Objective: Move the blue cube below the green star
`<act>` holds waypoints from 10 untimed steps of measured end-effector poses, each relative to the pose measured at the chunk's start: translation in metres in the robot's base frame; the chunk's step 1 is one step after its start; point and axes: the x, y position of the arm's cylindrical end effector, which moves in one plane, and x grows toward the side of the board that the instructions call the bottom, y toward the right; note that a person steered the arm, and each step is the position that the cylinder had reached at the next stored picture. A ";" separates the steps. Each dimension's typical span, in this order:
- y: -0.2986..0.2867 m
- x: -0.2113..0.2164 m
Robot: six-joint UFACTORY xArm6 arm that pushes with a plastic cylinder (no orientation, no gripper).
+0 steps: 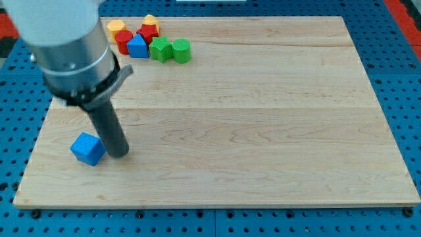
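The blue cube [87, 149] lies near the view's bottom left of the wooden board [263, 131]. My tip [119, 155] rests on the board just to the right of the cube, touching or almost touching its right side. The green star [160, 50] sits at the view's top left, in a cluster of blocks, far above the cube and to its right.
Around the green star are a green cylinder [181, 51], a blue triangular block [137, 47], a red cylinder [123, 41], a red block [148, 33], a yellow block [116, 27] and a yellow block [150, 21]. The arm's grey body [66, 39] hangs over the top left.
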 end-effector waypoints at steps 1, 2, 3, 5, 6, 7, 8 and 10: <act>-0.041 0.030; -0.080 -0.023; -0.010 -0.071; 0.021 -0.038; 0.037 -0.095; 0.021 -0.162; 0.042 -0.158; 0.054 -0.189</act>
